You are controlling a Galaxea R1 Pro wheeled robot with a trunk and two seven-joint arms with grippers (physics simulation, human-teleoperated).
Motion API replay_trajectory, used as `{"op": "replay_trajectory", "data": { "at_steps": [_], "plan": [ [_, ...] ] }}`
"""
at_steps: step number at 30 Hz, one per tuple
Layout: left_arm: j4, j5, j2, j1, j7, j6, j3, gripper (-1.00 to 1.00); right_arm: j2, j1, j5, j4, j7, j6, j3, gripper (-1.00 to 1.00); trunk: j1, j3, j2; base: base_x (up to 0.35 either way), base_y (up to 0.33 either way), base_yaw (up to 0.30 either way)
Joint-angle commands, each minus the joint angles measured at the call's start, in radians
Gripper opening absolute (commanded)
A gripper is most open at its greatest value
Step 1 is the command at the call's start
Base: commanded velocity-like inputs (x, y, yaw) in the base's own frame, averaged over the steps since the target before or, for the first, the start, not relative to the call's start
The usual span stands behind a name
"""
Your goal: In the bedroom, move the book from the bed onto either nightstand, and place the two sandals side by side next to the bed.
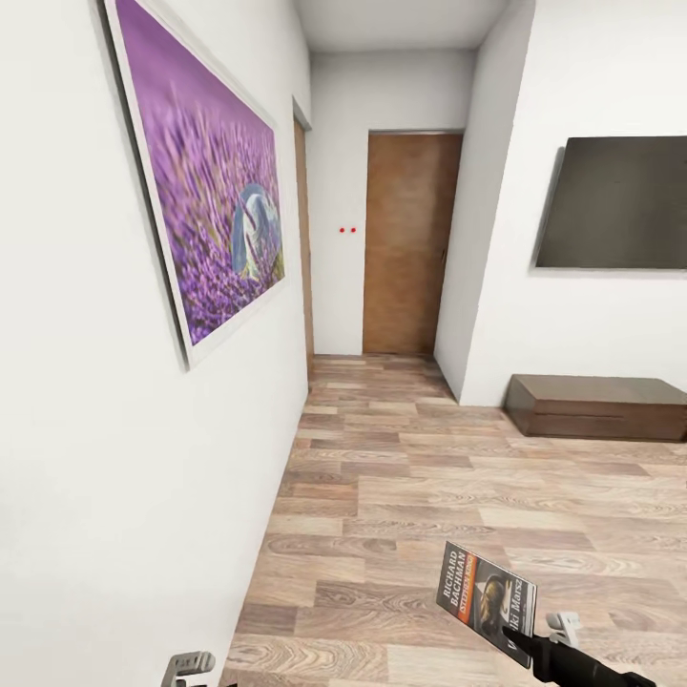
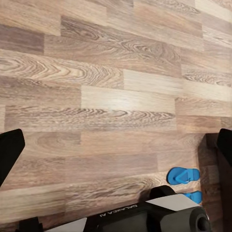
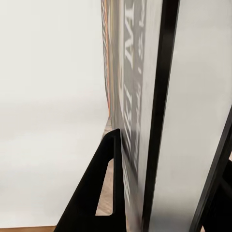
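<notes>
white-walled room, brown wood-plank floor [image 1: 458, 496]. right jaws [image 1: 523, 641] pinch thin dark paperback book with orange band [image 1: 485, 595], upright. left jaws [image 2: 116, 159] spread above floor; two bright blue flat sandals [image 2: 183, 175] near.

Book [image 1: 487, 597] upright, tilted, pinched in right claw [image 1: 523, 641]; blue sandals [image 2: 183, 175] together on plank floor.

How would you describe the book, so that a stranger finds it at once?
Look at the bottom right of the head view, above the wood-plank floor. The right gripper holds the book up there. It is a thin paperback with a dark cover, an orange band and white lettering, the only printed thing near the floor.
</notes>
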Motion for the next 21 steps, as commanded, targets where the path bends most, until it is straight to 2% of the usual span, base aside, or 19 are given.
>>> {"op": "replay_trajectory", "data": {
  "at_steps": [1,12,14,16,18,21],
  "plan": [
    [0.001,-0.011,0.000,-0.001,-0.001,-0.007,0.006,1.00,0.000,-0.001,-0.006,0.001,0.002,-0.007,0.008,-1.00,0.000,-0.002,-0.002,0.000,0.000,-0.009],
    [0.001,-0.011,-0.004,-0.001,-0.001,-0.007,0.005,1.00,-0.001,-0.001,-0.006,0.001,0.002,-0.007,0.007,-1.00,0.000,-0.002,-0.002,0.000,0.000,-0.001],
    [0.001,-0.012,-0.019,-0.001,-0.001,-0.007,0.005,1.00,0.000,-0.001,-0.006,0.001,0.002,-0.007,0.007,-1.00,0.000,-0.002,-0.002,0.000,0.000,0.000],
    [0.000,-0.013,-0.064,-0.001,0.010,-0.007,0.005,1.00,0.000,-0.001,-0.006,0.001,0.002,-0.007,0.008,-1.00,0.000,-0.002,-0.002,0.000,0.000,0.000],
    [-0.001,-0.013,-0.103,-0.001,0.057,-0.007,0.001,1.00,0.000,-0.001,-0.006,0.001,0.002,-0.007,0.008,-1.00,0.000,-0.002,-0.002,0.000,0.000,0.000],
    [-0.003,-0.014,-0.131,-0.002,0.131,-0.003,-0.010,1.00,0.000,-0.001,-0.006,0.001,0.002,-0.007,0.008,-1.00,0.000,-0.002,-0.002,0.000,0.000,0.000]
  ]
}}
